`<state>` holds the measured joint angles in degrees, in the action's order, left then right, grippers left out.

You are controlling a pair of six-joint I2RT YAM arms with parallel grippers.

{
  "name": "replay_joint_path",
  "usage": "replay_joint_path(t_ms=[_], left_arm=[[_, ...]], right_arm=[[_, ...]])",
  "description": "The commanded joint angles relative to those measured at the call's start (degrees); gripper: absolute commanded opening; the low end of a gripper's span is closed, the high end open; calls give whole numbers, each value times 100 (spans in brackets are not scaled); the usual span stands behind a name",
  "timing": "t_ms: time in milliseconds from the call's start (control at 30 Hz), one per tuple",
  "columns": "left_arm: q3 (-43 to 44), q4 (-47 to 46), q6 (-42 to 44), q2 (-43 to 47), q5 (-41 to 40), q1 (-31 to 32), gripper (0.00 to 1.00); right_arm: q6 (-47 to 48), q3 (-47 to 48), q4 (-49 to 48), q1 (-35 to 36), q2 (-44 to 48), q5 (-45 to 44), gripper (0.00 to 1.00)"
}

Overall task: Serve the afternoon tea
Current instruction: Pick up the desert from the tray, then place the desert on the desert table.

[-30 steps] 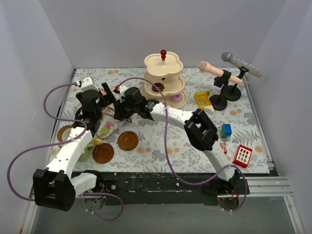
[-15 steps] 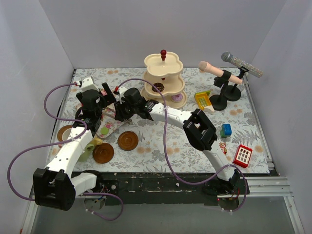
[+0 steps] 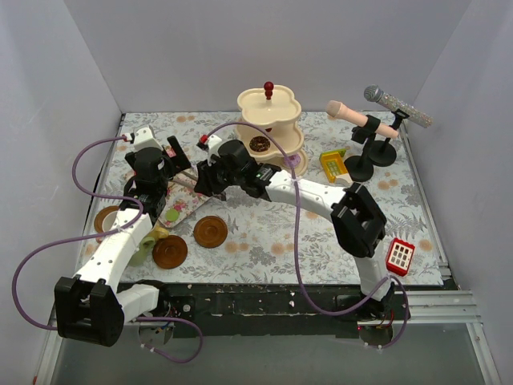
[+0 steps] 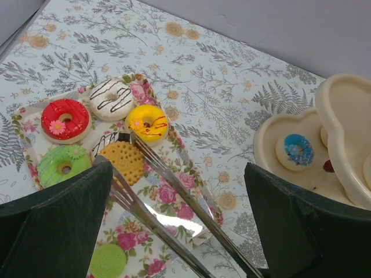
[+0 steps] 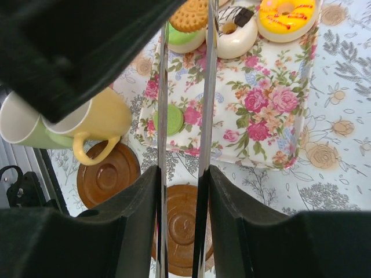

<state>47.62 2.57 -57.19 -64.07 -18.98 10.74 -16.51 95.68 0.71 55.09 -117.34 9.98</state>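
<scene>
My right gripper is shut on the metal tongs, pressing their two arms closer together. The tongs' tips hold a round yellow biscuit above the floral tray. Red, white striped, yellow and green donuts lie on the tray. My left gripper hangs wide open above the tray, holding nothing. The cream three-tier stand stands behind, a blue donut on its lowest tier. Yellow and green cups lie beside brown saucers.
Two toy microphones on black stands occupy the back right. A yellow toy and a red toy phone lie on the right. A third saucer sits by the left wall. A green disc rests on the tray.
The right gripper has closed further on the tongs, narrowing them. The right arm's elbow swung right and the wrist shifted slightly back. The left arm has not moved.
</scene>
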Motion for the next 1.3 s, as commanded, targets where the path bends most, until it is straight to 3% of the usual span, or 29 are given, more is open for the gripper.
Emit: replay_joint_path(t_ms=[0,300,700,933,1267], left_arm=[[125,16,76,167,-263,24,98],[99,16,120,308,-721,24,98],[11,-54,138,395,-905,16,98],[-33,-125,155,448,-958,-11,98],[-51,-151,147,422,-712,-2,98]], right_arm=[[16,-470,-458,-33,720,-267,17],[535,-1499,-80,-33,2135,-953,17],[641,-2185,878,-130,3937,-963,17],[869,-1781,1528,-428,4447,-1411,17],[1115,-780,2512,-1623,4457,-1042,18]])
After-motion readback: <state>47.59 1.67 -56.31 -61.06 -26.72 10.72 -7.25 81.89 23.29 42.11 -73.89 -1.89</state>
